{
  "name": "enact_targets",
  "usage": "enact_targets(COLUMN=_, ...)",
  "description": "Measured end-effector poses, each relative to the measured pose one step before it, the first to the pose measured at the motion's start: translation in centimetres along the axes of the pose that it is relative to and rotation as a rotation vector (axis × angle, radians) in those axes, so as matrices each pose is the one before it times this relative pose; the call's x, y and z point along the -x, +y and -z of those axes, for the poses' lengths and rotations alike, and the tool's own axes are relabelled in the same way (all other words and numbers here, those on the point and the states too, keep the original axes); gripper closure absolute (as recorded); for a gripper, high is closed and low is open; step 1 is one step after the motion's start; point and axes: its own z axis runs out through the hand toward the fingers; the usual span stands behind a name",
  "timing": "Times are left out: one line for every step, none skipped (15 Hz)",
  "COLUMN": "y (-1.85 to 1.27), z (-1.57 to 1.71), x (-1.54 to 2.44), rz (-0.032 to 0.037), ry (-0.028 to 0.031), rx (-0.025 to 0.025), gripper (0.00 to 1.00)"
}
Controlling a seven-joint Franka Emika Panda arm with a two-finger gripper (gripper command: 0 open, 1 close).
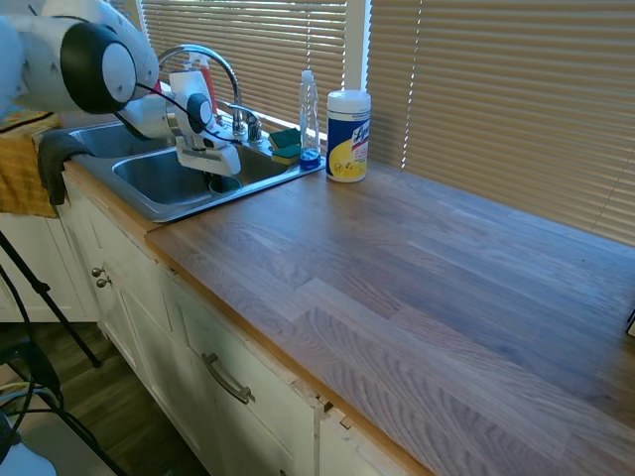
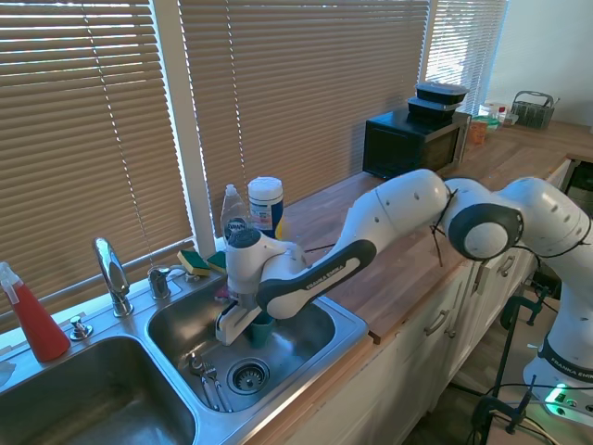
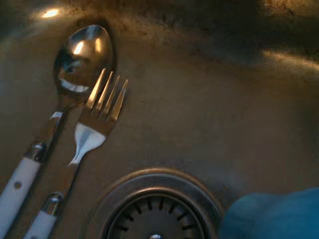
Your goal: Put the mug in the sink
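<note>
2 opposite views, shared sink (image 2: 306, 357)

wooden counter (image 1: 417, 288) with sink (image 1: 149, 203), wipes canister (image 1: 348, 136), bottle (image 1: 310, 117)

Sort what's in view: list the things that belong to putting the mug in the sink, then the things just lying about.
Belongs to the job:
mug, held over the basin in the pincer
sink

Just lying about:
spoon and fork by the drain
sponges
wipes canister
clear bottle
red spray bottle
microwave
</note>
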Motion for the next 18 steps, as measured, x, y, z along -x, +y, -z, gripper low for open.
enact_targets(y=-0.397, z=-0.779, x=-0.078, rz=-0.00356, ry=-0.00199, rx=0.01126, gripper=1.0)
enact_targets(y=-0.369, z=-0.701, x=-0.082, rz=-0.00325, ry=-0.00248, rx=0.01248, gripper=1.0)
enact_targets(y=-0.286, z=-0.7, x=-0.13, rz=-0.00383, ry=-0.00328, rx=0.0118, gripper=1.0)
enact_targets(y=-0.203, z=-0.785, x=-0.116, rz=-0.0042, ry=-0.00388, rx=0.01059, gripper=1.0)
enact_targets(y=-0.109, z=-0.905, x=-0.025, rz=-0.00299, ry=-0.00432, rx=0.01037, gripper=1.0)
enact_targets(y=-0.144, z=-0.791, x=0.004, rz=-0.00225, ry=-0.00296, rx=0.00406, gripper=1.0)
enact_targets(y=-0.126, z=-0.476, x=0.028, rz=0.0004, ry=-0.00544, rx=0.00236, gripper=0.0)
enact_targets(y=-0.069, z=0.046, x=-0.072, rz=0.00187, ry=-0.00777, rx=0.00615, gripper=0.0)
enact_targets(y=-0.014, z=0.052, x=-0.1, rz=-0.00245, ry=-0.00986, rx=0.0034, gripper=0.0)
enact_targets(y=-0.041, z=0.01, x=-0.197, rz=-0.00482, ry=-0.00503, rx=-0.00166, gripper=0.0)
enact_targets(y=-0.028, z=0.006, x=-0.164, rz=-0.00311, ry=-0.00058, rx=-0.00192, gripper=0.0)
enact_targets(y=0.008, z=0.082, x=-0.18, rz=-0.00235, ry=0.0006, rx=-0.00137, gripper=0.0)
enact_targets(y=-0.037, z=0.188, x=-0.193, rz=-0.00222, ry=0.00136, rx=-0.00405, gripper=0.0)
enact_targets(y=-0.044, z=0.197, x=-0.172, rz=-0.0016, ry=0.00128, rx=-0.00407, gripper=0.0)
enact_targets(y=-0.053, z=0.16, x=-0.076, rz=-0.00071, ry=0.00087, rx=-0.00316, gripper=0.0)
enact_targets(y=-0.051, z=0.144, x=-0.053, rz=-0.00054, ry=0.00077, rx=-0.00254, gripper=0.0)
enact_targets(y=-0.055, z=0.108, x=0.016, rz=0.00012, ry=-0.00011, rx=-0.00234, gripper=0.0)
enact_targets(y=-0.039, z=0.1, x=0.001, rz=0.00003, ry=0.00027, rx=-0.00179, gripper=0.0)
